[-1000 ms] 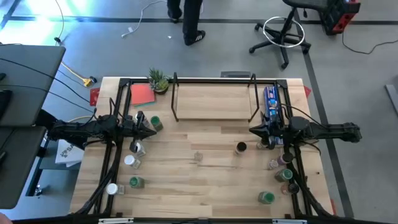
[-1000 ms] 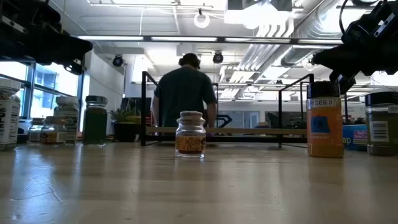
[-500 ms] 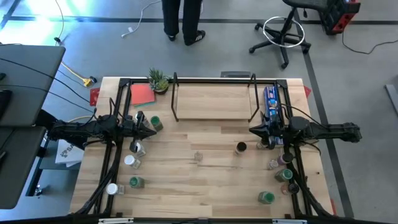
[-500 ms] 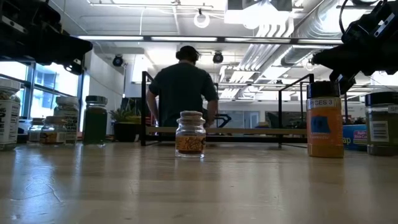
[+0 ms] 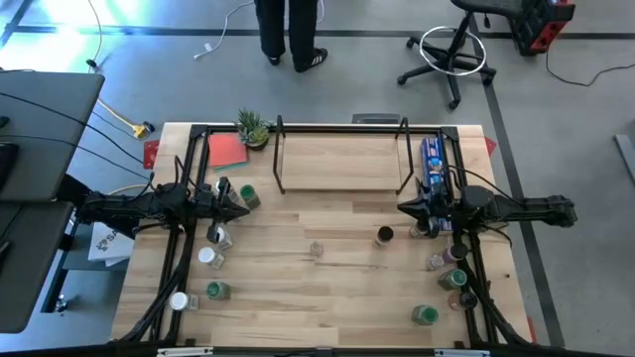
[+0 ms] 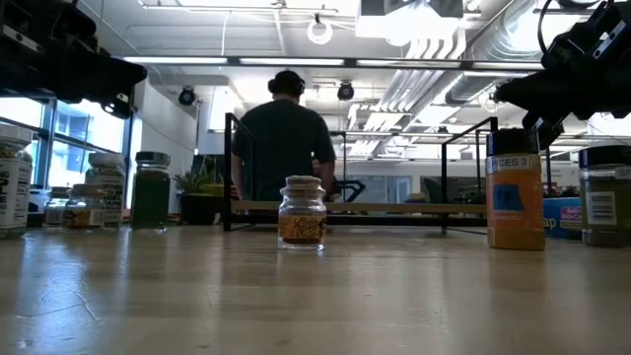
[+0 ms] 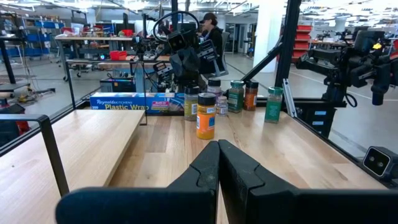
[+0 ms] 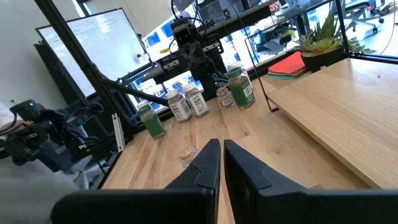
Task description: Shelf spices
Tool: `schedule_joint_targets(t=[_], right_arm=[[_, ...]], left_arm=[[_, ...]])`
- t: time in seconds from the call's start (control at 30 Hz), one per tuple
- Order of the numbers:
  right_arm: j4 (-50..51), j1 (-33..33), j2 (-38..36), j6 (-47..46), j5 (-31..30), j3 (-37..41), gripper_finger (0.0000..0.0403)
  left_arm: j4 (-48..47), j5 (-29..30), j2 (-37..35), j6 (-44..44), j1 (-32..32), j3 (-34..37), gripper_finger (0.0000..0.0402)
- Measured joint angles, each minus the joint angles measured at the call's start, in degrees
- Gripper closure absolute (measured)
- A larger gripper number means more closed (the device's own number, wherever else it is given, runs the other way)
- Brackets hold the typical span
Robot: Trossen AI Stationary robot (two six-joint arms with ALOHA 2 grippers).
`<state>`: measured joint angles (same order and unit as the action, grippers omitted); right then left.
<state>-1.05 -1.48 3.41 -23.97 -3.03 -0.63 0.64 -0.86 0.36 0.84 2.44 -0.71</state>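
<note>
The shelf (image 5: pixel 342 164), a low light-wood rack with a black frame, stands at the table's far middle. Spice jars stand upright on the tabletop. Several are at the left (image 5: pixel 216 291). Several more are at the right (image 5: pixel 456 279). A clear jar (image 5: pixel 317 249) and a dark-topped one (image 5: pixel 385 235) stand in the middle. My left gripper (image 5: pixel 243 210) hovers shut at the left side, pointing level toward the right. My right gripper (image 5: pixel 402 208) hovers shut at the right side, facing it. Both hold nothing, as the left wrist view (image 7: pixel 219 149) and the right wrist view (image 8: pixel 221 149) show.
A long blue box (image 5: pixel 432 164) lies along the shelf's right side. A small potted plant (image 5: pixel 253 127) and a red sheet (image 5: pixel 227 151) sit at the far left. A person (image 6: pixel 284 138) stands beyond the far edge. Bare wood (image 5: pixel 317 293) lies in the near middle.
Both arms have kept still and no jar has moved. The person beyond the table's far edge has shifted a little.
</note>
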Motion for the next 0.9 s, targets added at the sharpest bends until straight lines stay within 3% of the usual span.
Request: schedule_joint_targets(t=[0.17,0.27,0.33,0.47,0.53,0.73,0.8,0.9], right_arm=[[-0.01,-0.01,0.0,1.2,-0.03,0.0,0.0387],[-2.13,-0.02,0.03,0.84,-3.7,0.01,0.0387],[-7.15,-0.02,0.03,-8.89,-8.32,0.01,0.0387],[-19.61,0.01,0.01,-40.77,-19.86,0.01,0.0387],[-25.08,0.01,0.08,-47.79,-22.03,0.01,0.0387],[-42.75,-0.15,4.29,-37.23,-25.88,-4.71,0.0387],[-42.03,-0.16,6.63,-33.63,-26.65,-9.24,0.0387],[-32.71,-0.15,11.51,-27.82,-26.82,-16.9,0.0387]], left_arm=[[0.0,0.01,0.0,0.0,0.01,0.01,0.04],[0.0,0.01,-0.02,0.0,0.0,0.02,0.04],[0.02,0.02,-0.01,0.0,0.0,0.02,0.04],[0.0,0.01,-0.02,0.0,0.02,0.02,0.04],[0.02,0.02,-0.02,0.0,0.0,0.02,0.04],[-0.33,1.39,0.0,-2.82,0.02,0.01,0.04],[-0.28,2.16,-0.02,-4.22,0.01,0.01,0.04],[-0.26,2.47,0.0,-4.33,0.0,0.02,0.04]])
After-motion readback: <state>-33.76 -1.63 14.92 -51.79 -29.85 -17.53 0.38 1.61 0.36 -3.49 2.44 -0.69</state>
